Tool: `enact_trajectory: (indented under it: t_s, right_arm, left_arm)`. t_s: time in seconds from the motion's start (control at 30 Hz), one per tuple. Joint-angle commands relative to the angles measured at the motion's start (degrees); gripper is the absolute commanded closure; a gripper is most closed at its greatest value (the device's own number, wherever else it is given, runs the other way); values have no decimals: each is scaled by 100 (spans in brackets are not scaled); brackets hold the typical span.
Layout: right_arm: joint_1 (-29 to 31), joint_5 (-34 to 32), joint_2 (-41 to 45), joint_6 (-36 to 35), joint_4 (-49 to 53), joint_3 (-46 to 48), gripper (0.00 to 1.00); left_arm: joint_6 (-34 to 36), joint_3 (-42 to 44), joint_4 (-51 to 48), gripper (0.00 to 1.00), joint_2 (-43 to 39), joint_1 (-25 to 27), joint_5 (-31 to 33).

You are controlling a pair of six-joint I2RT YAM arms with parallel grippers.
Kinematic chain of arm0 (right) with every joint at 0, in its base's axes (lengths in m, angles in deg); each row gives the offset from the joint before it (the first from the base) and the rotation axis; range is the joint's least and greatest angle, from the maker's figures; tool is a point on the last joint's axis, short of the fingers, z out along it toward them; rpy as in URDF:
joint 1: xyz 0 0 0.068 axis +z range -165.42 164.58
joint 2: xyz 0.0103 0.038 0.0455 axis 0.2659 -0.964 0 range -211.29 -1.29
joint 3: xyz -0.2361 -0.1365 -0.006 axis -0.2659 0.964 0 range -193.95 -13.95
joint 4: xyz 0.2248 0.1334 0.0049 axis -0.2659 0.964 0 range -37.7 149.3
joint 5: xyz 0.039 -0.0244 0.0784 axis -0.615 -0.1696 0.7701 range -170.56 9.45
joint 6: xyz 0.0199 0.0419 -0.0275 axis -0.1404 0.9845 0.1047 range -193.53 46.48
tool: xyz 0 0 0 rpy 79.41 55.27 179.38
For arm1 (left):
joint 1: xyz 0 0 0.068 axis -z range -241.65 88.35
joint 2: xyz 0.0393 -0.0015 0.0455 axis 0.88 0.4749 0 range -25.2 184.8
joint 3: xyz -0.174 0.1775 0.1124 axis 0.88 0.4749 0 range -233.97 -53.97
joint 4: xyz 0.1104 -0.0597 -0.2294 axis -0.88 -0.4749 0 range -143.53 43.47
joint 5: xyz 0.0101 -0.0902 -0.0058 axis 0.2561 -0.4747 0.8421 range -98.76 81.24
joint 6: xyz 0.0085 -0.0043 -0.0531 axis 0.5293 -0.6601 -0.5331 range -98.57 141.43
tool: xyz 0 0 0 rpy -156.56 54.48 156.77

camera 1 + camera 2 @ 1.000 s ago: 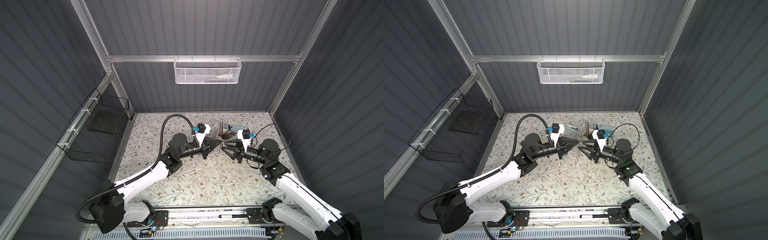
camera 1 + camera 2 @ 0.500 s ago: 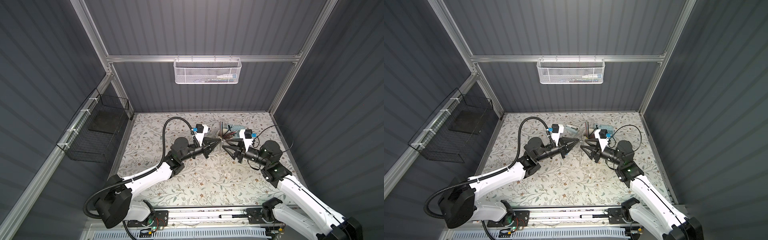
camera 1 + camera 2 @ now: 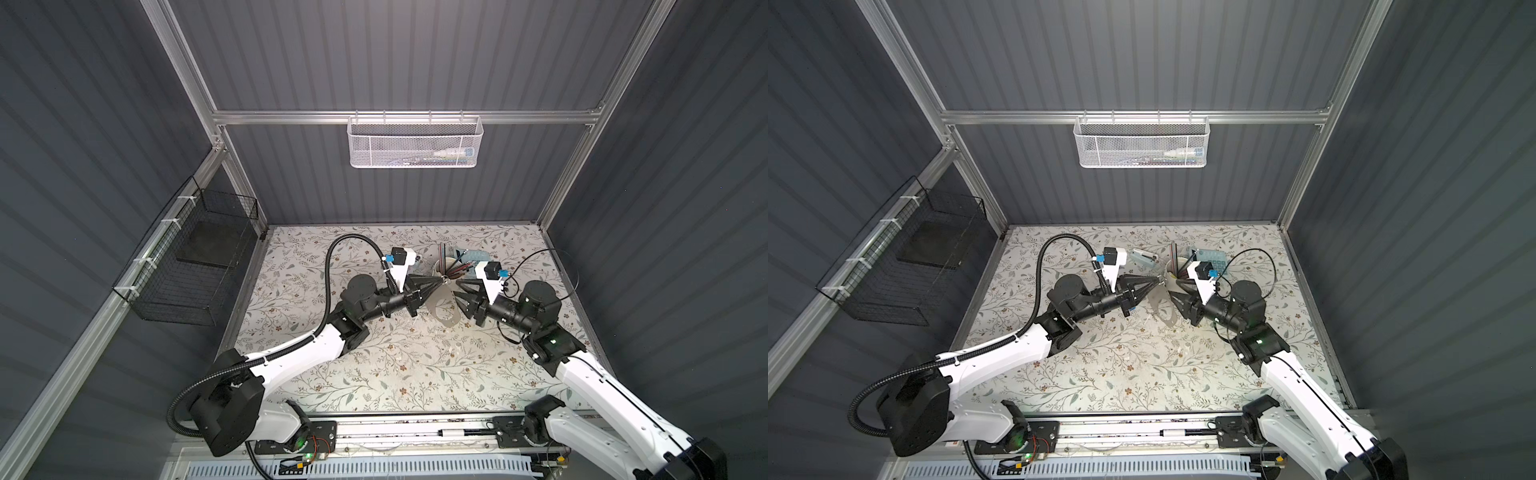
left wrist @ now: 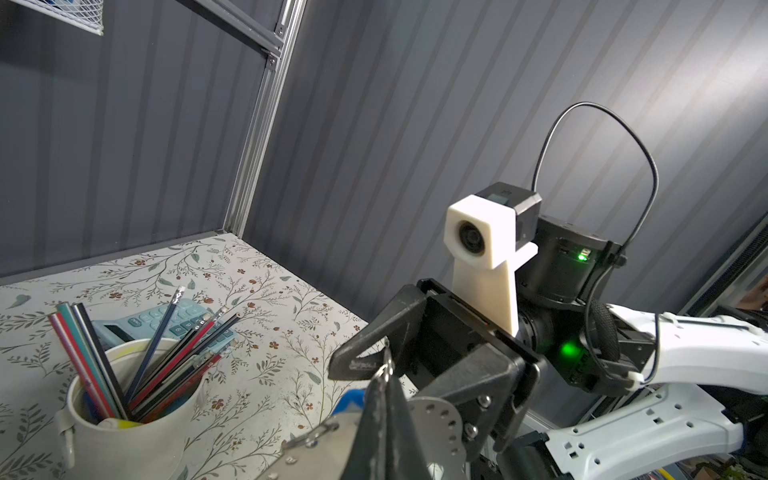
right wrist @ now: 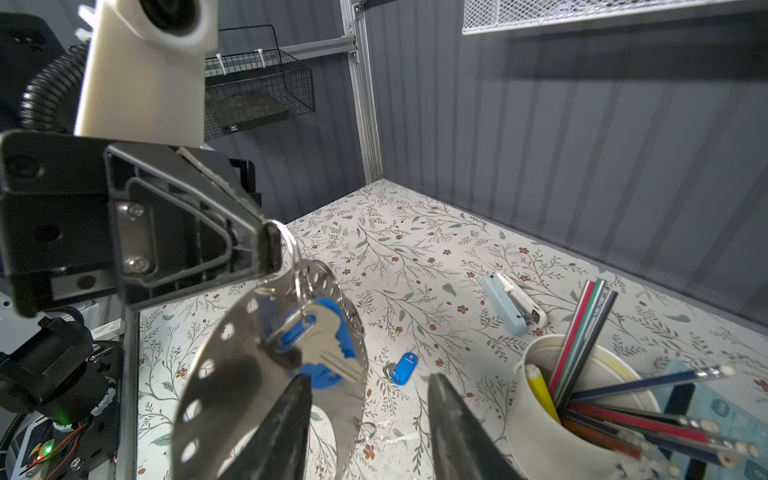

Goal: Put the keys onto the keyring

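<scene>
Grey ribbed walls on an aluminium frame close in the floral surface (image 3: 374,374) on three sides. A white mesh basket (image 3: 415,143) hangs on the back wall and a black wire basket (image 3: 195,266) on the left wall. The front half of the surface lies open. The things crowd toward the back right, where the two arms meet tip to tip.

The left end effector (image 3: 444,281) is closed tight on the top of the keyring (image 3: 440,307), where a small wire loop shows at its tips. The keyring hangs below it, off the surface. The right end effector (image 3: 457,295) faces it with its jaws partly apart and nothing between them. A white cup (image 3: 444,266) full of pencils stands just behind both, with a calculator (image 3: 469,255) beyond it.

The right wrist view shows what both top views leave too small to read. The hanging key (image 5: 328,336), with its blue tag, lies against the keyring's face. The loose key (image 5: 404,368), also blue-tagged, lies on the surface past the keyring's edge. A pale blue stapler (image 5: 513,305) lies further back. One finger (image 5: 291,415) overlaps the keyring's lower part; contact cannot be told. The left wrist view shows the keyring's studded rim (image 4: 432,419) and the right arm's open jaws head-on.
</scene>
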Motion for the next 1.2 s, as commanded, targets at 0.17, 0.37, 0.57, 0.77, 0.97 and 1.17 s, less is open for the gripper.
enact_trajectory:
  t_s: [0.17,0.37,0.57,0.77,0.97,1.17]
  right_arm:
    - [112,166,-167,-57,-306,-230,50]
    - [142,126,-332,-30,-330,-330,56]
    - [158,175,-389,-31,-342,-343,69]
    - [194,230,-338,-13,-189,-287,82]
    - [221,183,-294,116,-207,-164,90]
    - [282,197,-284,121,-66,-118,99]
  left_arm:
    - [-71,-91,301,100,84,23,-141]
    - [-165,-168,300,100,196,24,-218]
    - [-167,-204,299,100,236,23,-189]
    - [-159,-198,292,100,191,16,-112]
    - [-152,-212,287,100,167,23,-55]
    - [-176,-290,241,100,143,19,50]
